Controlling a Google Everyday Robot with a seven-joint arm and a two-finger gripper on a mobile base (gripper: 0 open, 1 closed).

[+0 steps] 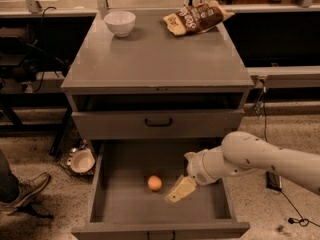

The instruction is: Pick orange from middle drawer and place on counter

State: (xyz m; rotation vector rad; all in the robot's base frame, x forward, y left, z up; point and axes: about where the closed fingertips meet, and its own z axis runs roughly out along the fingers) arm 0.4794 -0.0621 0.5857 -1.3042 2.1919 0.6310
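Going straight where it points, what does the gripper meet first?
Probably the small round orange fruit in the open grey middle drawer; the gripper angles down-left inside it, depth unclear.
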